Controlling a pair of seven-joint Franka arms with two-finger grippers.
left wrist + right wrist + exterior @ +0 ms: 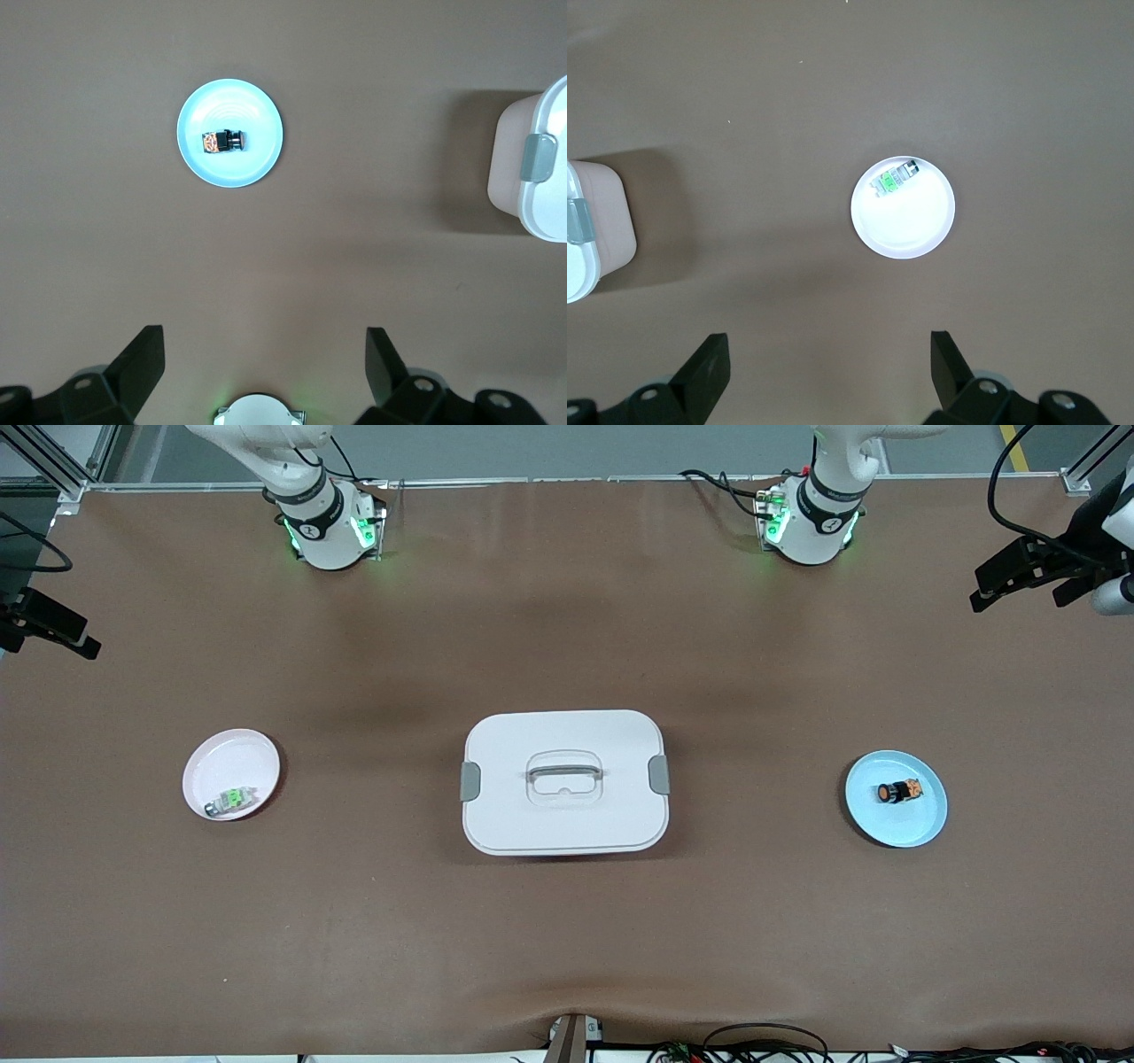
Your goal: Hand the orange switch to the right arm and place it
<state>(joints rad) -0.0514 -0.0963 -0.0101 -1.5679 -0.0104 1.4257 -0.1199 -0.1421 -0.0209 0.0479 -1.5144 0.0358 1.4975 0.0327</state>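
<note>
- Nothing of the task looks done: the right gripper (824,367) at the front view's upper left edge hangs high, jaws wide, empty, waiting.
- Orange switch (900,790) lies on its side on the blue plate (921,828), frame right.
- Left gripper (261,363), upper right edge, spread wide and empty, well apart from the switch; pickup, handover and placing remain.

Matt brown cloth, smooth plastic wares

A matt brown cloth-like table cover (567,939) is lying slightly rippled; the white lidded box (564,781), blue plate (921,828) and pink plate (232,758) are looking like smooth plastic.
</note>
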